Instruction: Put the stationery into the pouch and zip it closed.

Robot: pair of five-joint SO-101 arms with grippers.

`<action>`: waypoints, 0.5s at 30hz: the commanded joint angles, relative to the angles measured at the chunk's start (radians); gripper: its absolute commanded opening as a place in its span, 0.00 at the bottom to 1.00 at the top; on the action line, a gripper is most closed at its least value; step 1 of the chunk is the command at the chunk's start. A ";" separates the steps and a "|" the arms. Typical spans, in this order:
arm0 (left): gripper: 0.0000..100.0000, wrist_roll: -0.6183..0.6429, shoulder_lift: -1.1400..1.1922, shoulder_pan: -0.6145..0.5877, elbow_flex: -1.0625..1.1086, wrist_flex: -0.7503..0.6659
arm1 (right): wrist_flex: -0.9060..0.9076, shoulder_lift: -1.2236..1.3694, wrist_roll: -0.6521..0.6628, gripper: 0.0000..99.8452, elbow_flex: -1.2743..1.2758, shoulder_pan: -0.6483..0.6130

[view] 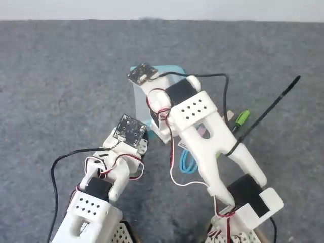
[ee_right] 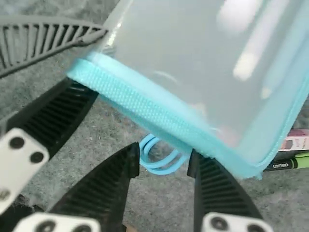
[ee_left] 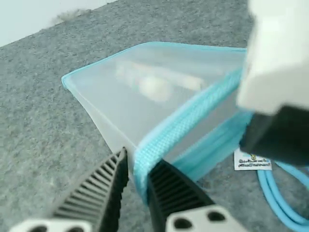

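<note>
A translucent pouch (view: 143, 104) with light-blue trim is held tilted above the grey table. My left gripper (ee_left: 139, 162) is shut on the near corner of the pouch's (ee_left: 145, 96) blue zip edge. My right gripper (ee_right: 164, 153) is open just beside the zip edge of the pouch (ee_right: 203, 72), one finger against the trim. Pale items (ee_left: 154, 84) show blurred inside the pouch. A green marker (view: 242, 117) lies on the table to the right of the right arm. The marker (ee_right: 289, 162) and a pink item (ee_right: 297, 142) lie to the right of the pouch.
A light-blue cord loop (view: 188, 162) with a small label (ee_left: 252, 160) lies on the table between the arms. A thin black strip (view: 273, 106) sticks out to the right. Open grey table stretches away to the left and at the back.
</note>
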 commanded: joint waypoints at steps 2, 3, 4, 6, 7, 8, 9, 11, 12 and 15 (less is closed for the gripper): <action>0.01 -0.011 0.000 0.012 -0.012 -0.026 | 0.048 -0.018 -0.002 0.19 -0.127 0.062; 0.01 -0.011 0.000 0.012 -0.012 -0.026 | 0.061 -0.018 0.000 0.19 -0.143 0.085; 0.01 -0.011 0.000 0.006 -0.012 -0.026 | 0.071 -0.019 0.000 0.19 -0.160 0.105; 0.01 -0.011 0.000 -0.012 -0.012 -0.031 | 0.096 -0.019 0.003 0.19 -0.193 0.142; 0.01 -0.009 0.000 -0.021 -0.012 -0.032 | 0.110 -0.019 0.018 0.19 -0.207 0.153; 0.01 -0.008 0.000 -0.029 -0.013 -0.032 | 0.124 -0.019 0.032 0.19 -0.218 0.160; 0.01 -0.006 0.000 -0.037 -0.015 -0.032 | 0.130 -0.025 0.038 0.19 -0.221 0.165; 0.01 -0.005 0.000 -0.057 -0.016 -0.032 | 0.133 -0.056 0.034 0.19 -0.209 0.170; 0.01 -0.003 0.000 -0.069 -0.016 -0.032 | 0.133 -0.077 0.034 0.19 -0.190 0.176; 0.01 0.020 -0.002 -0.115 -0.019 -0.034 | 0.125 -0.159 0.005 0.19 -0.095 0.211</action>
